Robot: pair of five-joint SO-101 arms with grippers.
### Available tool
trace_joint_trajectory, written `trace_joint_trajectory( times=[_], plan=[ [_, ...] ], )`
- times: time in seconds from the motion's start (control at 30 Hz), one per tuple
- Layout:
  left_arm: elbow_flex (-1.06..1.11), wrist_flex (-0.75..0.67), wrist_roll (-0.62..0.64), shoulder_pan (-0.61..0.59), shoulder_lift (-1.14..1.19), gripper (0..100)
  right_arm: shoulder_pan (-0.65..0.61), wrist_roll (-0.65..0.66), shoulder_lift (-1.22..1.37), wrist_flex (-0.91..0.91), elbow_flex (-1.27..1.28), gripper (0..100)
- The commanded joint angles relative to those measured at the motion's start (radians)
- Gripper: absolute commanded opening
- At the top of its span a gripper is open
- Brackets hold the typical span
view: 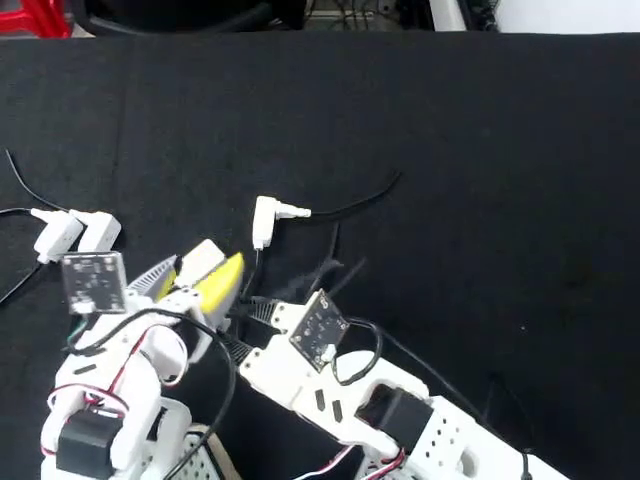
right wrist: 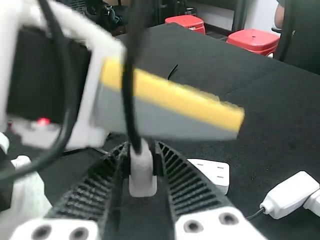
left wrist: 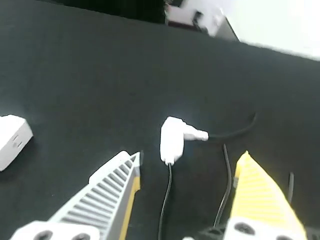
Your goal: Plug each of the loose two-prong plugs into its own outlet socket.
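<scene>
Clamps white plastic plug [right wrist: 142, 176] between black ribbed right fingers [right wrist: 95, 195]; spreads yellow-and-grey left fingers [left wrist: 255, 190] empty, close over them. Risks snagging thin black cable [right wrist: 131, 90] there, twisting plug askew.

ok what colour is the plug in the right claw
White plastic, the small plug, on a black cord; right wrist view shows it best.

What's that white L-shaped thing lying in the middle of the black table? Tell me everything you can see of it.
The L-shaped thing looks like two smooth white plastic parts joined at a right angle: a longer blocky body and a slimmer stub out of its side. A thin black cable leaves each part. It lies flat on the black table, and nothing else touches it.
</scene>
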Motion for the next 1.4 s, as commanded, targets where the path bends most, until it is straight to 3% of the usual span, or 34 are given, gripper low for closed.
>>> trace_joint_trajectory(
  times=[0.0, 0.2, 0.37, 0.47, 0.6, 0.77, 1.1, 1.37],
  plan=[
    [-0.041, 0.006, -0.048, 0.03, 0.002, 30, 0.031, -0.003, -0.004, -0.008, -0.002, 1.1],
    [-0.025, 0.006, -0.081, -0.016, 0.002, 30, 0.069, -0.003, -0.005, -0.008, -0.005, 1.1],
    [-0.028, 0.0, -0.086, -0.234, 0.002, 30, 0.068, -0.014, 0.001, 0.058, -0.033, 1.1],
    [-0.025, 0.0, -0.18, -0.404, 0.002, 30, 0.103, -0.081, 0.038, 0.051, -0.067, 1.1],
    [0.047, -0.003, -0.25, -0.568, 0.002, 30, 0.157, -0.097, 0.177, -0.064, -0.09, 1.1],
    [0.211, -0.109, -0.29, -0.68, 0.002, 30, 0.161, -0.095, 0.478, -0.296, -0.137, 1.1],
    [0.335, -0.126, -0.318, -0.737, 0.002, 30, 0.221, -0.092, 1.204, -0.578, -0.432, 1.1],
    [0.366, -0.13, -0.344, -0.728, 0.002, 30, 0.226, -0.038, 1.484, -0.647, -0.572, 1.1]
  ],
)
